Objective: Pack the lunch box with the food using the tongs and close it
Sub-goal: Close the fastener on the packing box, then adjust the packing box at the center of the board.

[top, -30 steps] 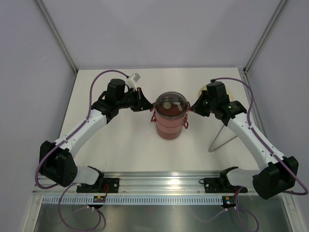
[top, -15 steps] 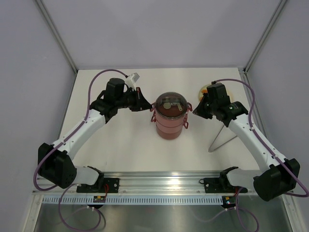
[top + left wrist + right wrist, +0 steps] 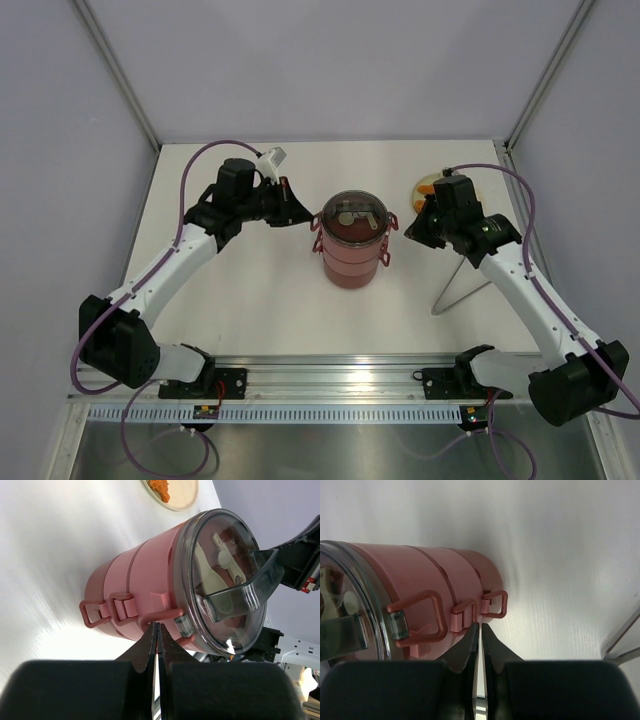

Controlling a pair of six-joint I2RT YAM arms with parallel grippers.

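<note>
Flanking the stacked pink round lunch box (image 3: pixel 352 245) with its grey-clear lid on, the left gripper (image 3: pixel 297 209) and right gripper (image 3: pixel 409 226) sit closed and empty beside its side clasps, apparently latching done; slim silver tongs (image 3: pixel 458 286) lie right of it.

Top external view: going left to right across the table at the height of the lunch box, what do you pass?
Left gripper → lunch box, stacked and lidded → right gripper → cream plate behind the right arm; the tongs lie nearer, right of the box.
</note>
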